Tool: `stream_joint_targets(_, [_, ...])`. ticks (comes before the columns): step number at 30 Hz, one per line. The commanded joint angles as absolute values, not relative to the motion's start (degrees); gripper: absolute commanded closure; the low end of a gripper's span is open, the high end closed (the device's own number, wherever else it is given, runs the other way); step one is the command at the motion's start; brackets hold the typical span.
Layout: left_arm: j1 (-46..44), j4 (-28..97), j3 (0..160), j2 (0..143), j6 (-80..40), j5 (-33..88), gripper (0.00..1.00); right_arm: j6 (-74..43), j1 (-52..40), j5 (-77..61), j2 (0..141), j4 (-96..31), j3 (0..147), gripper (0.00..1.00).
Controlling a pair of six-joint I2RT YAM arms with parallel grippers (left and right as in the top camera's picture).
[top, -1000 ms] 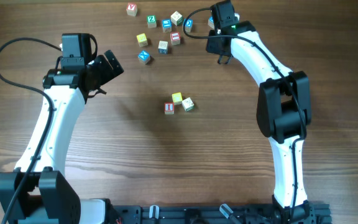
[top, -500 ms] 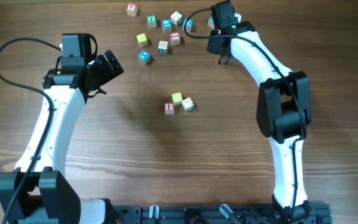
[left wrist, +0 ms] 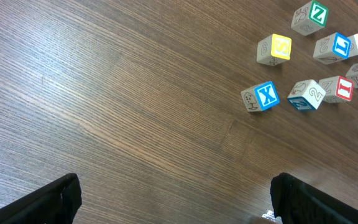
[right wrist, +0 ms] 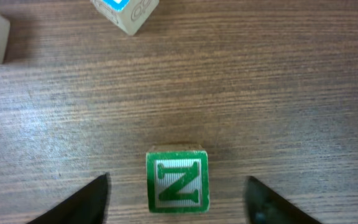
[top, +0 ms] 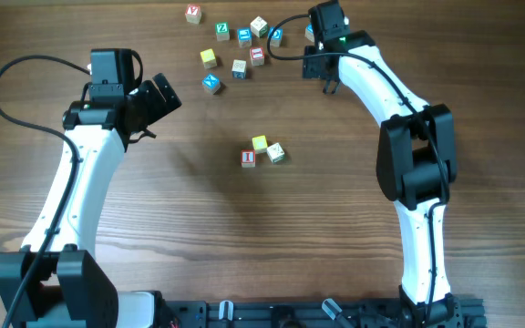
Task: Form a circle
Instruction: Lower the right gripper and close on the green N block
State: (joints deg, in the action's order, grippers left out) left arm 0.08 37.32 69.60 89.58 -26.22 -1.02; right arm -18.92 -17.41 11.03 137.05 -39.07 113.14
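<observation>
While the circle of small wooden letter cubes sits only three strong on the dark wooden worktop, I'm fetching another.
Overhead: cubes unmoved since a second ago, right end effector nudged slightly farther out. Left wrist: left end effector released, idle. Right wrist: fingers spread either side of the green N wooden cube, not touching it; next I must close squarely, then carry.

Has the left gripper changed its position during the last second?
No. In the overhead view the left gripper stays at the same place, just left of the blue X cube, with the same gap between them.
</observation>
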Motion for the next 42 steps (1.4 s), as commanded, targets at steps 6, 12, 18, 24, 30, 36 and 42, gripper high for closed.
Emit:
stream_joint_targets(6, [0.3,37.3,69.6,89.9,-26.1,-1.4,0.0,-18.0,-16.8,12.0,138.6,-39.1,113.9,0.58])
stream_joint_targets(12, [0.3,37.3,69.6,89.9,-26.1,-1.4,0.0,-17.5,-16.8,9.2,138.9,-39.2,113.9,0.54])
stream_joint_targets(18, [0.3,37.3,69.6,89.9,-26.1,-1.4,0.0,-17.5,-16.8,9.1,139.2,-39.9,113.9,0.64])
stream_joint_targets(24, [0.3,37.3,69.6,89.9,-26.1,-1.4,0.0,-16.5,-16.8,9.1,140.0,-39.5,113.9,0.61])
stream_joint_targets(30, [0.3,37.3,69.6,89.9,-26.1,-1.4,0.0,-16.2,-16.8,9.2,139.0,-38.0,113.9,0.67])
stream_joint_targets(36, [0.3,37.3,69.6,89.9,-26.1,-1.4,0.0,-13.4,-16.8,9.2,137.2,-37.1,113.9,0.57])
stream_joint_targets(42, [0.3,37.3,69.6,89.9,-26.1,-1.4,0.0,-13.5,-16.8,9.2,137.2,-36.6,113.9,0.62])
